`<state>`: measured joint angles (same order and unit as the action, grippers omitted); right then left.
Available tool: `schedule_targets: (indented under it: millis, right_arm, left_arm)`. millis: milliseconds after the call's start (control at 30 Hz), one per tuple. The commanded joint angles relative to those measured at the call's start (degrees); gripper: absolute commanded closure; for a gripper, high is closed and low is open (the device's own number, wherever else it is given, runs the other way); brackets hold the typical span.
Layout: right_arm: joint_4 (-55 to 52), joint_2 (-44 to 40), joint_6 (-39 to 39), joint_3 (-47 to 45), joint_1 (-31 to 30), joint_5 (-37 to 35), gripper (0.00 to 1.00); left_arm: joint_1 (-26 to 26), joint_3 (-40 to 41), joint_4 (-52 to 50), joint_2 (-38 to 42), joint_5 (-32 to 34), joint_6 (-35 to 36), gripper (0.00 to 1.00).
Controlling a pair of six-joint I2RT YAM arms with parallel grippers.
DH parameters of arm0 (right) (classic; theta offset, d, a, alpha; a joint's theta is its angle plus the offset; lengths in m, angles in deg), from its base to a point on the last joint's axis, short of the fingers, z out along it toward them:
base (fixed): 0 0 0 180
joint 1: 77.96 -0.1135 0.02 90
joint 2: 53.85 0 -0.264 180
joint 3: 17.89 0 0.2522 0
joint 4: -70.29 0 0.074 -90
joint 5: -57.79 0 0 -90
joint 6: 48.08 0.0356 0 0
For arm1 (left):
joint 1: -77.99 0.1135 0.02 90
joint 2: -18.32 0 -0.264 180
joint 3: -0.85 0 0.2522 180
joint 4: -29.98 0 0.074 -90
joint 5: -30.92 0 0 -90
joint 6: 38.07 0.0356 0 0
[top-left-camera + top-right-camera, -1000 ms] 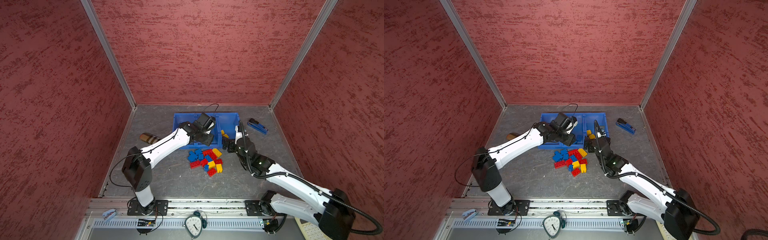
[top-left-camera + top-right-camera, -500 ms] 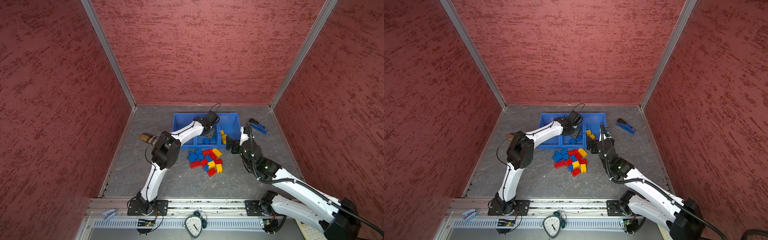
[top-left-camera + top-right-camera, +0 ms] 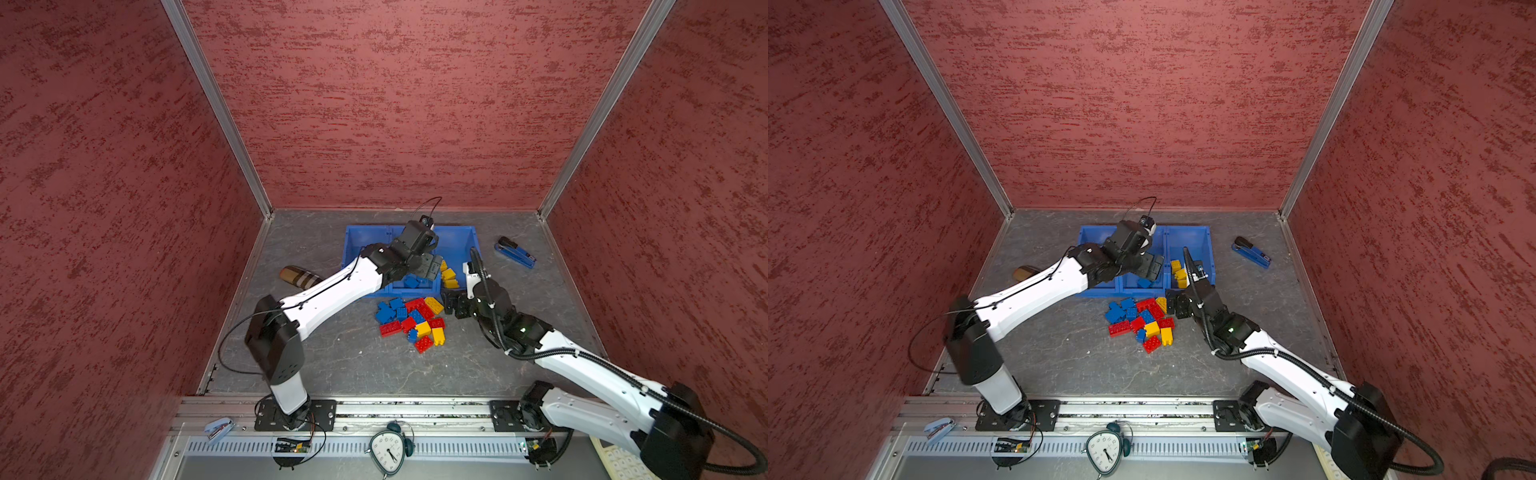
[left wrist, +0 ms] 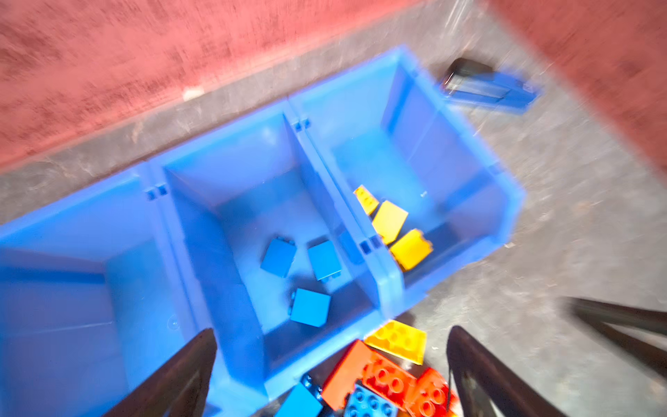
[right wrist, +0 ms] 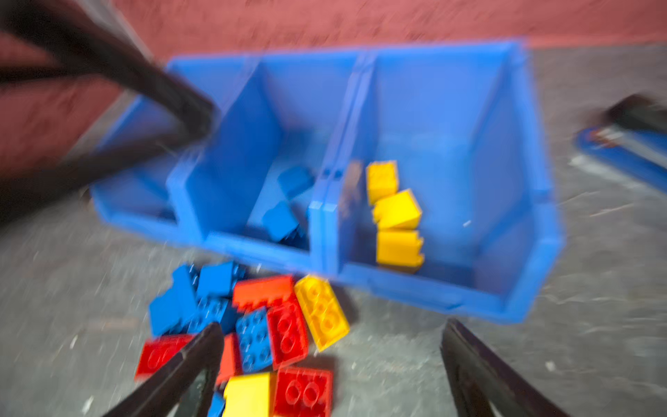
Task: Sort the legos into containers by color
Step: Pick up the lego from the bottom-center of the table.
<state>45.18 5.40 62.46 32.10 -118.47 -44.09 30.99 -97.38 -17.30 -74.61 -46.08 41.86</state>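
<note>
- Legos (image 3: 411, 320): chunky studded bricks in red, blue and yellow, heaped on the worktop (image 3: 332, 365) just near of the containers (image 3: 361, 239).
- Three blue bricks (image 4: 310, 312) lie in the middle bin (image 4: 231, 173), and three yellow bricks (image 4: 389, 220) in the right bin (image 4: 451, 162).
- Left tool (image 4: 330, 334) hangs over the middle bin, jaws wide apart and empty.
- Right tool (image 5: 330, 326) hovers at the heap's right edge, jaws wide apart and empty.

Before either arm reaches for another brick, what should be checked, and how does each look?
1. Left gripper empty, jaws open: ok.
2. Right gripper empty, jaws open: ok.
3. Middle bin holds only blue bricks: ok.
4. End bin holds only yellow bricks: ok.
5. Third bin contents: empty.
6. Pile on the table sorted: not ok, red, blue and yellow are mixed.
</note>
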Motion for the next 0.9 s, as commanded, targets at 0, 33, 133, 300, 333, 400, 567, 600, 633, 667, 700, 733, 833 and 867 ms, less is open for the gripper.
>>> schedule_targets:
  millis: [0,33,133,300,333,400,567,600,633,667,700,733,833,867]
  right_arm:
    - [-7.4,1.2,0.8,-0.5,-0.1,7.6,0.07]
    - [-8.4,1.2,1.8,-0.5,-0.2,6.4,0.07]
    - [-8.7,0.0,4.1,-2.0,-0.1,4.1,0.06]
    - [-13.8,1.2,6.5,-4.1,-0.2,10.2,0.10]
    - [-14.8,1.8,7.1,-4.1,-0.3,12.2,0.12]
    - [-15.5,3.6,8.2,-4.3,-0.7,16.5,0.15]
    - [-13.9,6.9,11.7,-4.5,-2.5,15.3,0.21]
    - [-12.8,7.0,11.8,-4.7,-2.8,16.0,0.21]
    - [-11.0,7.0,11.6,-4.7,-3.2,17.1,0.22]
    - [-9.1,7.2,11.1,-4.7,-3.5,18.4,0.23]
    - [-7.9,7.3,10.7,-4.7,-3.9,19.1,0.23]
    - [-7.0,7.7,10.5,-4.6,-4.3,19.0,0.24]
    - [-7.4,10.1,10.5,-3.6,-5.0,15.4,0.28]
    - [-8.5,11.5,10.6,-2.9,-5.1,13.7,0.31]
  left_arm:
    - [0.5,11.5,6.1,7.7,-2.5,-5.4,0.01]
    - [0.4,14.8,7.4,10.3,-5.1,-6.0,0.00]
    - [-1.9,23.2,7.1,16.4,-7.5,-8.2,0.00]
    - [-4.2,30.2,-1.3,21.8,2.0,-16.8,0.00]
    - [-4.1,31.0,-2.4,22.6,4.7,-18.7,0.01]
    - [-4.1,33.0,-3.2,25.2,11.5,-23.0,0.01]
    - [-3.4,38.5,4.5,31.4,14.7,-25.3,0.00]
    - [-3.4,39.1,5.6,32.0,14.8,-25.4,0.01]
    - [-3.2,39.7,6.4,32.4,14.8,-25.5,0.00]
    - [-3.2,39.9,6.8,32.5,15.0,-25.7,0.00]
    - [-3.1,39.9,6.9,32.4,15.2,-25.8,0.01]
    - [-2.9,39.9,6.9,32.1,15.3,-25.9,0.01]
    - [-2.6,39.5,6.6,30.7,15.3,-25.8,0.01]
    - [-2.6,39.2,6.4,30.3,15.3,-25.8,0.01]
